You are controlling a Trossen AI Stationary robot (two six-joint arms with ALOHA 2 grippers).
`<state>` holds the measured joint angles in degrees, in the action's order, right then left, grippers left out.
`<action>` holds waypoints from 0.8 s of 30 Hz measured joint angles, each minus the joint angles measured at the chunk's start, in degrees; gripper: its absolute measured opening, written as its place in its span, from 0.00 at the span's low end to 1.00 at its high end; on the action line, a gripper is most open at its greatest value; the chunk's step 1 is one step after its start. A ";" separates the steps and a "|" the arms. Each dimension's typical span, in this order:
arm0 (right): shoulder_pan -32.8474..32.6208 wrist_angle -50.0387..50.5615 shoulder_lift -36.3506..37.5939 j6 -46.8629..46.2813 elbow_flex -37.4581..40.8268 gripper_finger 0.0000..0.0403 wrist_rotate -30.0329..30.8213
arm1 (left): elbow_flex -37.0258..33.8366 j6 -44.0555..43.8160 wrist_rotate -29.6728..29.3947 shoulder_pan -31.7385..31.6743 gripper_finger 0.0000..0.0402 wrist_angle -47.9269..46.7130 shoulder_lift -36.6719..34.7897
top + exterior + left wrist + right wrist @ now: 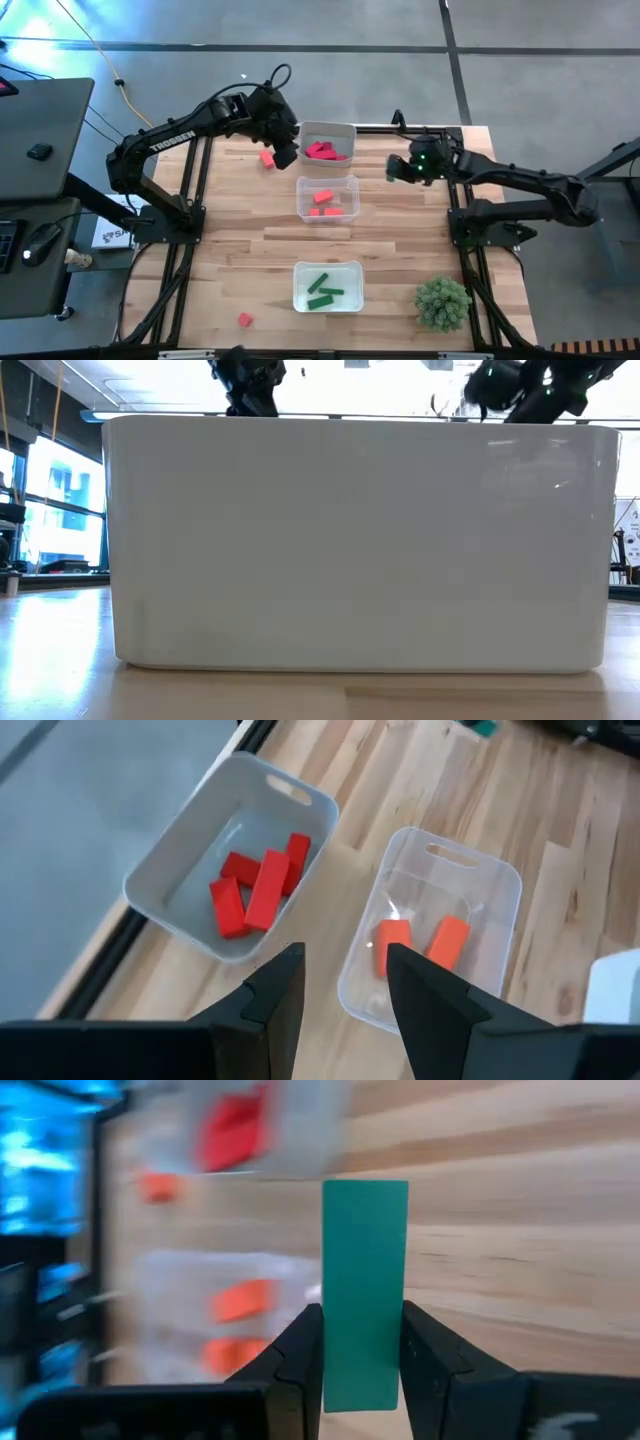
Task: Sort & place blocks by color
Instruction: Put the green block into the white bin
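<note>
My right gripper is shut on a green block over the table's far right part. My left gripper is open and holds nothing, hovering by the far tray, which holds crimson-pink blocks. The middle tray holds orange-red blocks. Green blocks lie in the near tray. An orange-red block lies flat on the table beside the left gripper. One more reddish block lies near the table's near edge. My right gripper pinches the green block between its two fingers, by the end nearest the wrist. Its long faces lie against the finger pads, and the rest juts forward past the fingertips. The block is lifted clear of the table.
A round bushy green plant stands at the near right corner. In the low view a tray's white wall fills almost everything. Bare wood lies left and right of the row of trays.
</note>
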<state>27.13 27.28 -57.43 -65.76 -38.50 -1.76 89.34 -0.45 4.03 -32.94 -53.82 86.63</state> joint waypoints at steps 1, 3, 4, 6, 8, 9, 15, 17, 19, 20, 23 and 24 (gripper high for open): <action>-1.12 -2.25 0.34 0.34 0.00 0.19 -0.02 | 0.00 -0.85 0.01 0.05 0.33 -0.61 0.00; -3.33 -6.87 0.66 1.61 -0.02 0.19 -0.04 | 0.00 -2.46 0.00 0.05 0.33 -2.07 0.00; -4.44 -9.36 0.64 2.23 -0.02 0.19 -0.09 | 0.00 -3.11 0.00 0.05 0.33 -2.87 0.00; -6.45 -13.84 0.61 3.54 -0.02 0.19 -0.26 | 0.00 -4.53 -0.10 0.05 0.33 -4.25 0.00; -8.44 -17.85 0.49 4.75 -0.02 0.19 -0.24 | 0.00 -6.18 -0.20 0.05 0.33 -5.48 0.00; -9.34 -19.48 0.49 5.37 -0.04 0.19 -0.21 | 0.00 -7.06 -0.21 0.07 0.33 -6.13 0.00; -14.14 -27.53 0.49 8.84 -0.04 0.19 -0.02 | 0.00 -10.73 -0.24 0.43 0.33 -8.65 0.00; -15.78 -29.56 0.49 10.67 -0.04 0.19 0.03 | 0.00 -11.95 -0.22 0.73 0.33 -8.99 0.00; -17.64 -31.64 0.49 12.79 -0.04 0.19 0.11 | 0.00 -12.81 -0.40 0.92 0.33 -9.14 0.00; -18.50 -32.70 0.49 13.76 -0.04 0.19 0.09 | 0.00 -12.92 -0.43 1.11 0.33 -9.13 0.00; -21.27 -34.91 0.49 16.90 -0.04 0.19 0.07 | 0.00 -13.10 -0.44 1.59 0.33 -9.14 0.00; -22.16 -35.33 0.49 18.04 -0.06 0.19 0.06 | 0.00 -13.20 -0.44 1.71 0.33 -9.14 0.00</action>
<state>4.97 -8.06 -56.95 -47.72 -38.56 -1.70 89.34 -13.64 3.60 -31.23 -62.96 86.63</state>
